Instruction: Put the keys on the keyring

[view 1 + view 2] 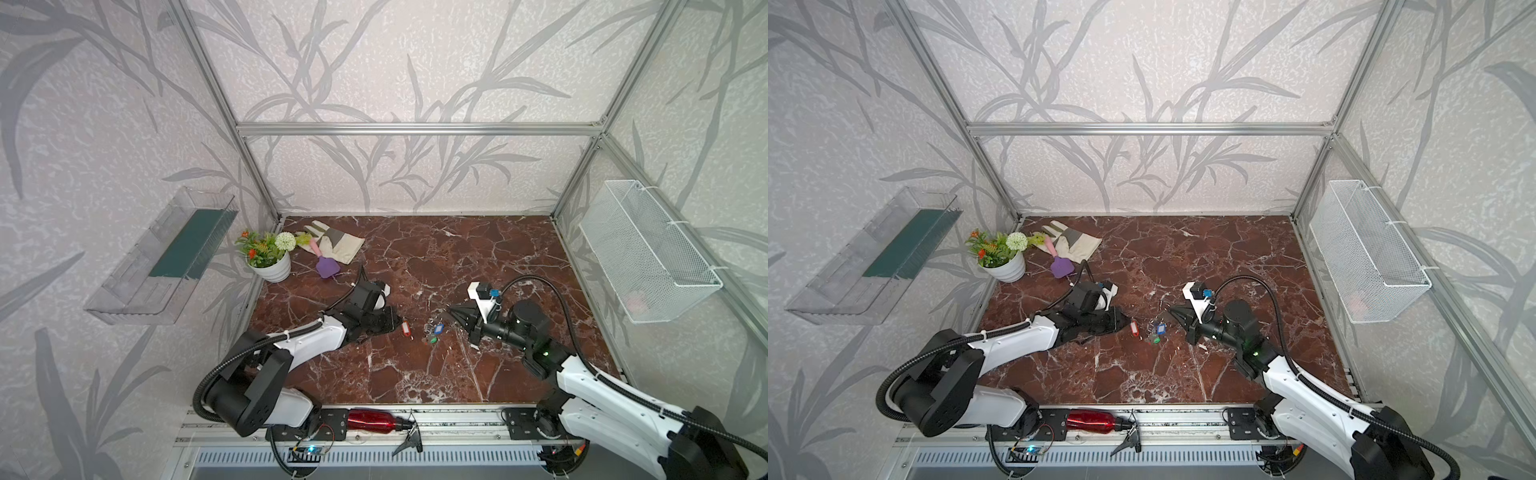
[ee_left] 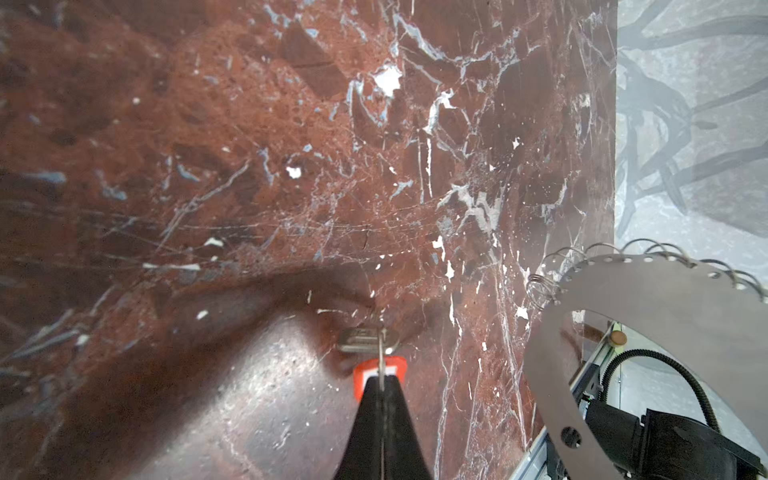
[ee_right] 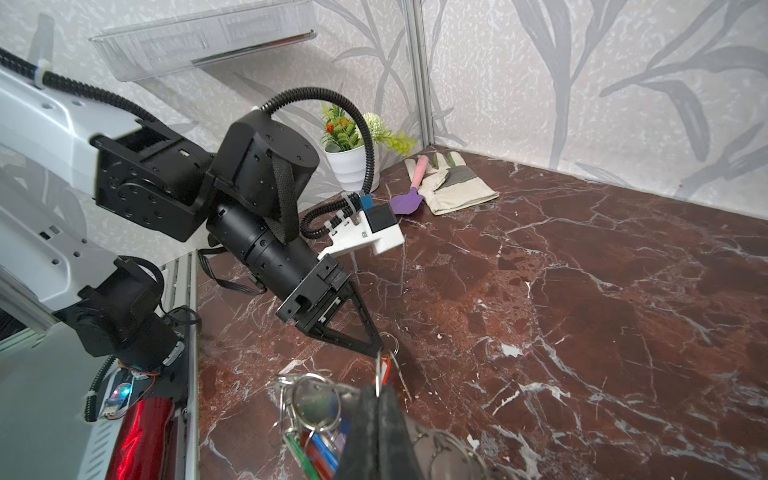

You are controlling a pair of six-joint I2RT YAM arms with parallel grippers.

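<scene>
Left gripper [image 2: 381, 384] pinches the red-tagged key [image 2: 365, 338] by its loop [image 2: 380, 351]; right gripper [image 3: 379, 395] clamps the keyring [image 2: 648, 299], mid-table. Threading step, apparently; next the loop must meet a free split ring [image 2: 540, 282].

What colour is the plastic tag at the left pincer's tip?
Red-orange plastic tag, clearest in the left wrist view.

**A:** How are the two arms posed?

**B:** Both stretch low toward the middle: the left arm [image 1: 316, 340] comes from the left and the right arm [image 1: 590, 386] from the right.

**A:** And the grippers?

**B:** The left gripper [image 1: 398, 323] and right gripper [image 1: 449, 309] are each pinched closed. Their tips point toward each other, near but apart.
</scene>
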